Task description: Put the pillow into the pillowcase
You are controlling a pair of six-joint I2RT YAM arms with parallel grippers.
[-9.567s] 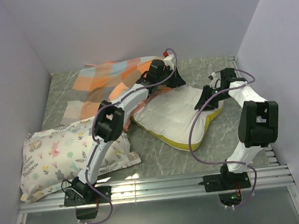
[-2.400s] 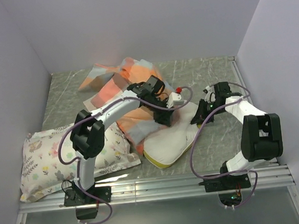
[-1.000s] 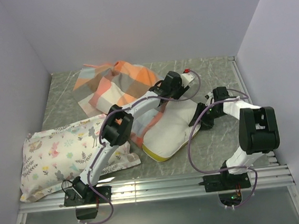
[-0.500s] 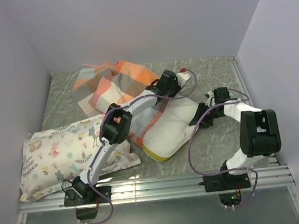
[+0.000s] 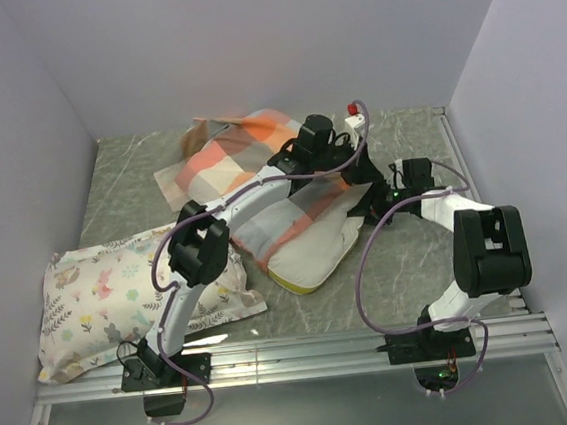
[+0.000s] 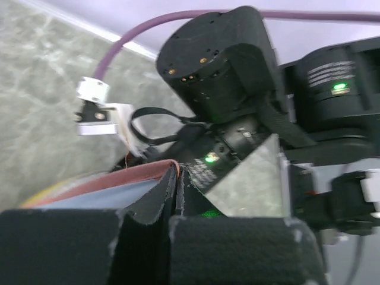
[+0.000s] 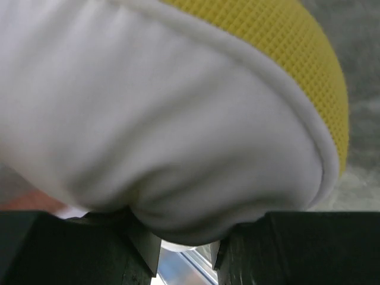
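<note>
Two arm bases sit on the slatted metal rail nearest us, and from there we work outward. Just beyond the rail on the left, a white pillow printed with flowers and deer lies flat on the grey marbled table. The left arm crosses over its right end.

To the right, near the table's middle, we find the pillow. Only its near end shows, cream-white with the yellow band along the near edge. The rest is under the pillowcase, whose orange, peach and grey-blue checks lie over the pillow's top and spread, rumpled, toward the far left. From above we cannot tell whether the pillow is inside the case or merely under it.

At the pillow's right end the right gripper sits low against its side. Its wrist view shows white cover cloth bulging down between the two black fingers, with the yellow band above. We read the claw as closed on the pillow.

Just beyond, the left gripper hangs over the far right corner of the case. In its wrist view the fingers are pressed together, with a reddish hem of the pillowcase nipped in the seam between them. The right arm's black wrist sits close ahead. Farthest off, plain lilac walls close in the table.
</note>
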